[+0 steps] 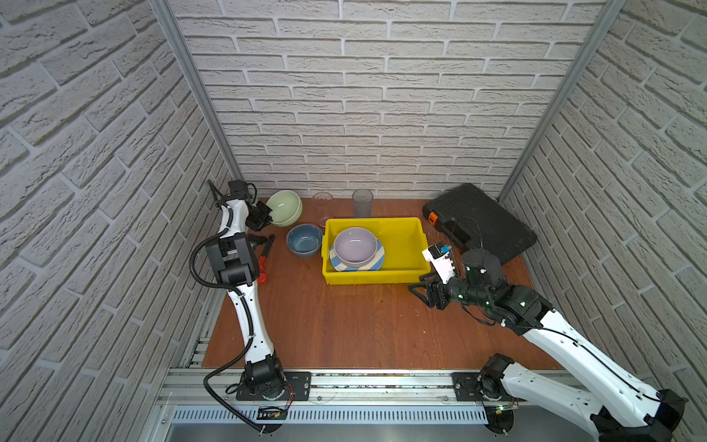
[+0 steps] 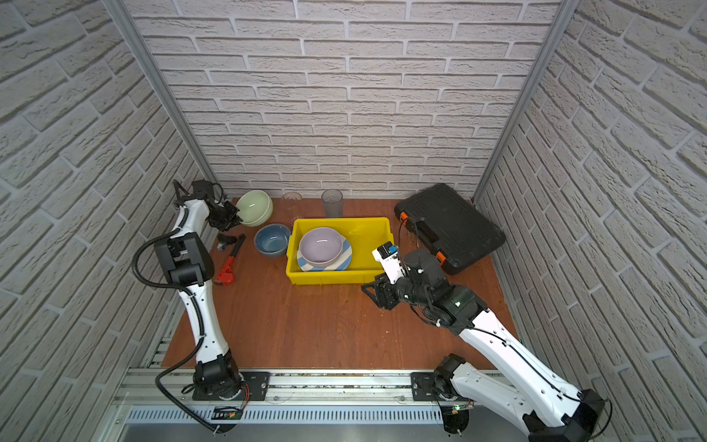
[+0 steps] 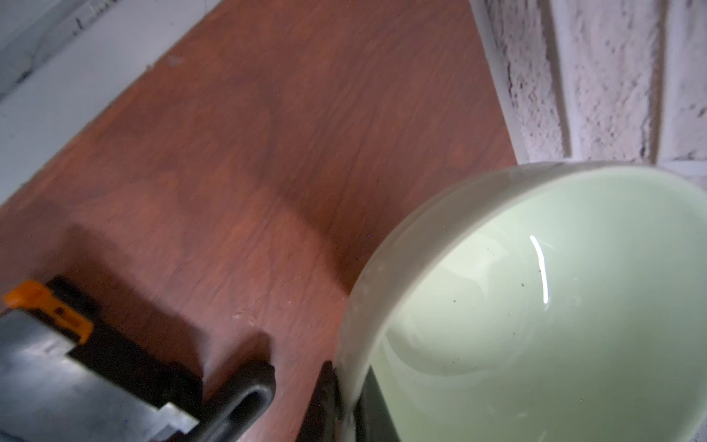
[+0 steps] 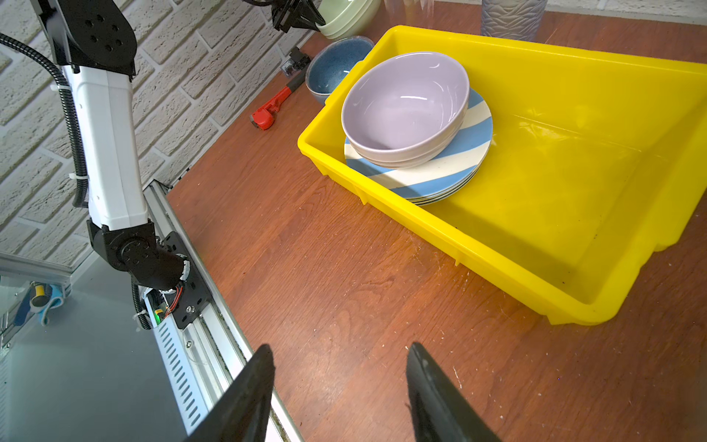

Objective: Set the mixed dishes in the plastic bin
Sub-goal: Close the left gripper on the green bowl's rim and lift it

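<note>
Left jaws clamp the pale green bowl [image 1: 285, 206] by its rim.

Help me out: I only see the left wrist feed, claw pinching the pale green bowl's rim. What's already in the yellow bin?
Observer: A lavender bowl sits on a blue-white striped plate at the yellow bin's left end.
Operator: Anything near my path there?
Observer: A blue bowl stands by the bin's left wall, in front of the pale green bowl.
Operator: And on the right?
Observer: The right claw is open, holding nothing, by the bin's front right corner.
</note>
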`<action>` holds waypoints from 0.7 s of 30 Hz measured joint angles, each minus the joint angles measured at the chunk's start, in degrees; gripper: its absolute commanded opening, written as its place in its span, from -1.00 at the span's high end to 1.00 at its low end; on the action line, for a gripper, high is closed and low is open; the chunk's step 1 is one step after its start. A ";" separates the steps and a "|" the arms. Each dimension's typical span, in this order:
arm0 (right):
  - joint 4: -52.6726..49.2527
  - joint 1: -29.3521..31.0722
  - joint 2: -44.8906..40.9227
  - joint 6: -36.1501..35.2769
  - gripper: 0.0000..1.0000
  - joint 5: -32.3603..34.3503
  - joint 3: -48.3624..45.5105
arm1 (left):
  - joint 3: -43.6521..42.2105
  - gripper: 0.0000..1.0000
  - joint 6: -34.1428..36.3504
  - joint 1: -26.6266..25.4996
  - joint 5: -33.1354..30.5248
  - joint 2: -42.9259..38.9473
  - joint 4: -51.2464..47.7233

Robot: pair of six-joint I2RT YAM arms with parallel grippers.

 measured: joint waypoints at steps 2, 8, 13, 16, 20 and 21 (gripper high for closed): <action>-0.02 0.00 0.00 0.22 -0.13 0.00 0.00 | -0.02 1.00 0.02 0.00 -0.39 -1.31 -0.04; -0.72 0.00 -0.59 0.52 -0.12 0.00 0.00 | -0.50 1.00 0.68 0.07 -1.66 -7.65 -0.50; -3.10 0.00 -1.70 0.57 -0.13 0.37 0.74 | -6.36 1.00 2.75 0.17 -1.81 -16.41 -0.26; -4.66 0.00 -1.86 0.52 -0.14 0.44 1.75 | -11.82 1.00 4.02 0.17 -1.64 -22.14 -0.24; -6.58 0.00 -2.34 0.48 -0.16 0.42 2.69 | -19.65 1.00 5.38 0.17 -0.92 -28.94 -0.11; -6.91 0.00 -2.67 0.48 -0.17 0.42 2.69 | -21.62 1.00 5.81 0.17 -0.70 -30.56 -0.15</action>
